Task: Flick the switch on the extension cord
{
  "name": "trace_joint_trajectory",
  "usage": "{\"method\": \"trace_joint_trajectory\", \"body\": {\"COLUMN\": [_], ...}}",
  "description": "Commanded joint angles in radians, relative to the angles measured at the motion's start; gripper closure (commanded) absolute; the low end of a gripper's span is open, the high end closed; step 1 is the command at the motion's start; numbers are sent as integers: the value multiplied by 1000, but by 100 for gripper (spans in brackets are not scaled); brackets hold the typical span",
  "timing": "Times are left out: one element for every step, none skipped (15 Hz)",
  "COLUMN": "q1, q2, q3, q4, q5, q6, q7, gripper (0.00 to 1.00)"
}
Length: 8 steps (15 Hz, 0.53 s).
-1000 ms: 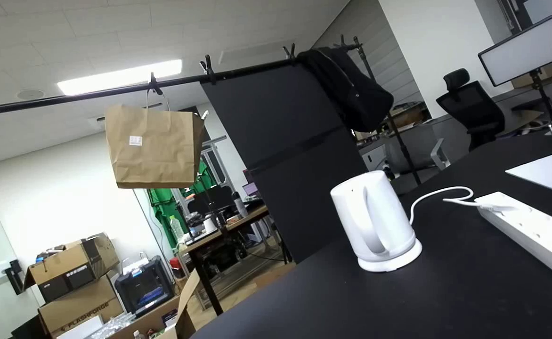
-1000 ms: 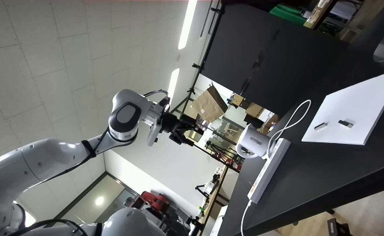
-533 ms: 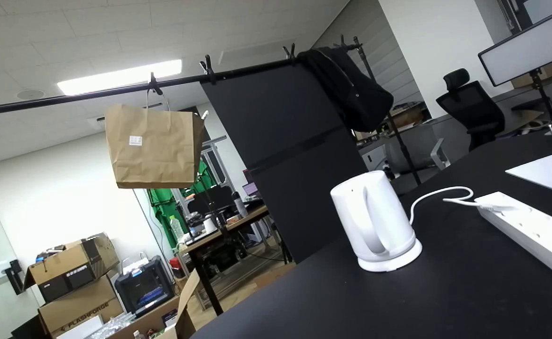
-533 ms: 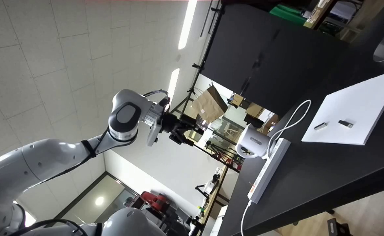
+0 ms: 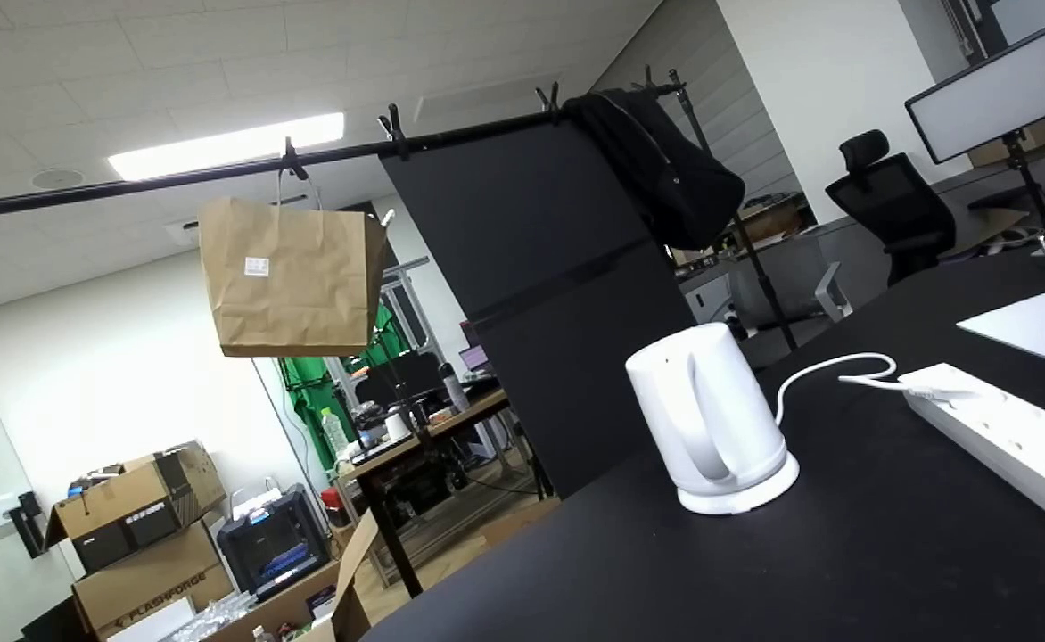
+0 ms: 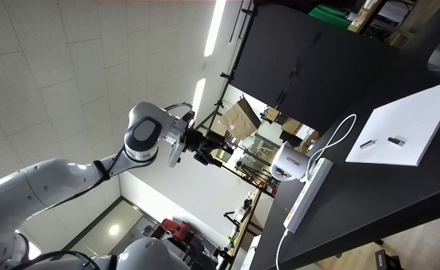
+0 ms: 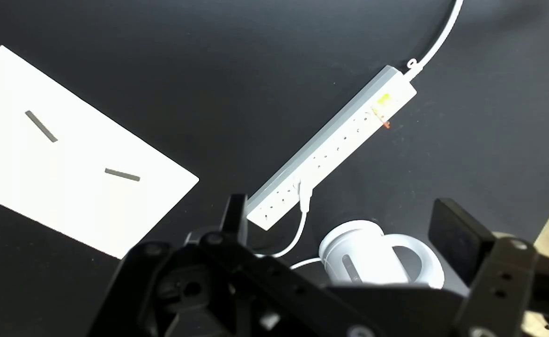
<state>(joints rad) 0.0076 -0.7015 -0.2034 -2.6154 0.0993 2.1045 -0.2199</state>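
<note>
A: End effector (image 6: 226, 158) status?

B: Suspended well above the table (image 7: 199, 84), fingers (image 7: 459, 238) spread wide, nothing clamped. Extension cord (image 7: 333, 153) is seen below, socket end just beside one fingertip in the wrist view; the opposite end, with the switch (image 7: 383, 99), out past both.

A: Handling?

B: Stiff plastic, probably light and slick; a skid is to be expected if pushed sideways. No lift needed: switch (yellow patch, presumably) should be pressed straight down by one fingertip. If steadying is wanted, pinch to be made across the narrow width near there. Force to be kept low. On/off can't be read.

A: In the way?

B: Kettle (image 7: 366, 257), standing below the gap between the fingers; might be clipped if descent is begun before shifting outward. Its plug (image 7: 305, 199) is seated in the extension cord. White panel (image 7: 73, 187) with two dark bars (image 7: 122, 174) lies off one finger's outer side.
</note>
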Motion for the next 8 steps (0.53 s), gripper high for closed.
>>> {"method": "trace_joint_trajectory", "body": {"q1": [-14, -10, -11, -12, -14, -15, -19, -24], "q2": [2, 25, 49, 77, 105, 144, 179, 214], "q3": [12, 14, 29, 50, 75, 110, 148, 189], "q4": [3, 13, 20, 25, 32, 41, 50, 60], "q5": [9, 9, 5, -1, -11, -23, -38, -55], "q6": [-4, 6, 34, 71, 105, 143, 180, 217], "q7": [-8, -7, 12, 37, 64, 102, 145, 195], "gripper": [0, 0, 0, 0, 0, 0, 0, 0]}}
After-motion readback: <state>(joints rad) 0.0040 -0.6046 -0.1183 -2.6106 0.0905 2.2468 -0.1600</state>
